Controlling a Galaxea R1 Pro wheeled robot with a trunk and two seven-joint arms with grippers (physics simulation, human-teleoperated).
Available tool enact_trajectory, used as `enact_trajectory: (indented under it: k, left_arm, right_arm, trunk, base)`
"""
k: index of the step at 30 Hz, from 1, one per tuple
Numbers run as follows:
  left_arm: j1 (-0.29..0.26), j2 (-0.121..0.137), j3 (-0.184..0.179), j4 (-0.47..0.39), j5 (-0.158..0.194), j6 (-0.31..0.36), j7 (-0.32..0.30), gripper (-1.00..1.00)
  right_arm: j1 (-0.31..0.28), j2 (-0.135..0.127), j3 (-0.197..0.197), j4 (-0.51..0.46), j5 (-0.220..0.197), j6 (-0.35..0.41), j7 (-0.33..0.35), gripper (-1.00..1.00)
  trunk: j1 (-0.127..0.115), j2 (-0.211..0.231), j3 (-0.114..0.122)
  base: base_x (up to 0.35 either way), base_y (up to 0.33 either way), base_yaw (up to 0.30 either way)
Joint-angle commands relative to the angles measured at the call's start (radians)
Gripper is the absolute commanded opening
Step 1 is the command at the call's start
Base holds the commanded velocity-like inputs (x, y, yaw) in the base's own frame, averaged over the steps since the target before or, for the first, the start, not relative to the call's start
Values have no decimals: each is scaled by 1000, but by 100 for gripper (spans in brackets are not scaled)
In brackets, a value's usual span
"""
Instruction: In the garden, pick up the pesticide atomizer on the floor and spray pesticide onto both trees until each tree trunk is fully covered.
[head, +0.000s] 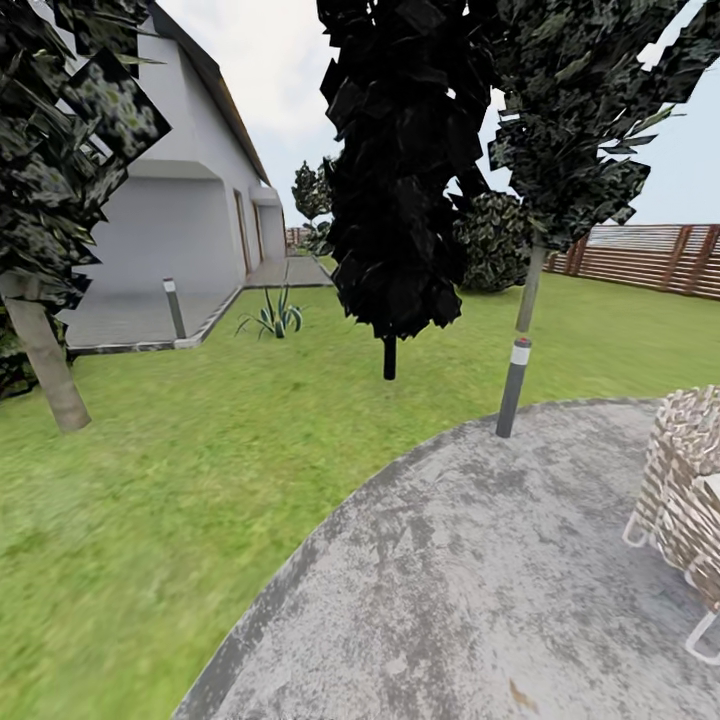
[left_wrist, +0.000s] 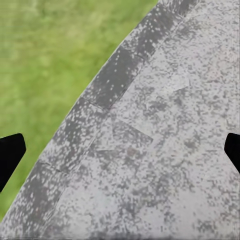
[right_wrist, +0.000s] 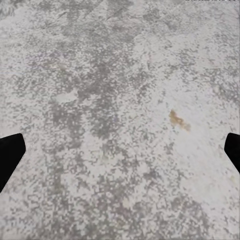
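we stand on the mottled grey stone paving (head: 480, 560) at its curved edge, beside the green grass floor (head: 150, 500). left gripper (left_wrist: 120, 150) and right gripper (right_wrist: 120, 150) both spread wide, holding nothing. atomizer unseen; we judge it light, rigid, best taken by its neck.

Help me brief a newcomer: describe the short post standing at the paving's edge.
Find the round grey stone paving in the lawn. At its far rim, below a thin pale-stemmed tree, stands the bollard: dark grey with a white band near its top, unlike the wicker chair nearby.
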Motion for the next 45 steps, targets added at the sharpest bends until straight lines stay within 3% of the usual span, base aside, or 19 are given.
enact_trajectory:
  k: [1,45]
  left_arm:
    - [-1,0,-2,1,7,-3,1,100]
    - [-1,0,-2,1,7,-5,8,100]
  right_arm:
    - [0,0,1,0,1,-3,-1,100]
    - [0,1,2,0,1,-3,-1,100]
  trunk:
    - [4,-8,-5]
    - [173,-316,-180]
  base:
    - [0,0,277]
    - [0,0,260]
